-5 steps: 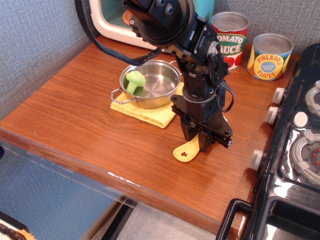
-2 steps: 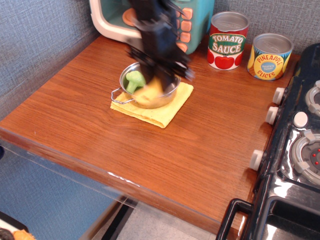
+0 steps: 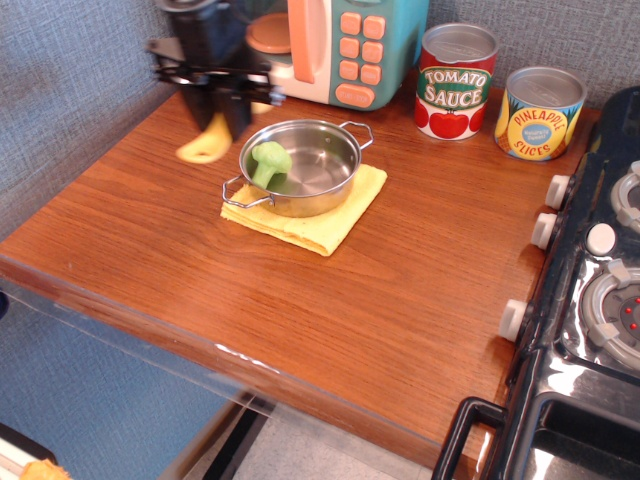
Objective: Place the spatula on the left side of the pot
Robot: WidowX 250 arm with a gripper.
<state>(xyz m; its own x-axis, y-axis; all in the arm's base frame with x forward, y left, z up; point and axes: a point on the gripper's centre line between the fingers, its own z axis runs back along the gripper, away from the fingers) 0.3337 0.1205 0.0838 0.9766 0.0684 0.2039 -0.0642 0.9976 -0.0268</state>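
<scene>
The yellow spatula (image 3: pixel 206 144) hangs from my gripper (image 3: pixel 221 112), blade end down, just above the table to the left of the pot. Its handle is held between the fingers. My gripper is shut on the spatula and stands at the back left, close to the pot's left rim. The shiny steel pot (image 3: pixel 300 166) sits on a yellow cloth (image 3: pixel 318 222) and holds a green broccoli toy (image 3: pixel 268 163). The gripper is blurred by motion.
A toy microwave (image 3: pixel 335 45) stands behind the pot. A tomato sauce can (image 3: pixel 456 80) and a pineapple slices can (image 3: pixel 538 112) stand at the back right. A toy stove (image 3: pixel 600 290) fills the right edge. A grey wall runs along the left.
My gripper carried the spatula from the table right of the pot, over the pot, to its left side. The pot and broccoli have not moved.
</scene>
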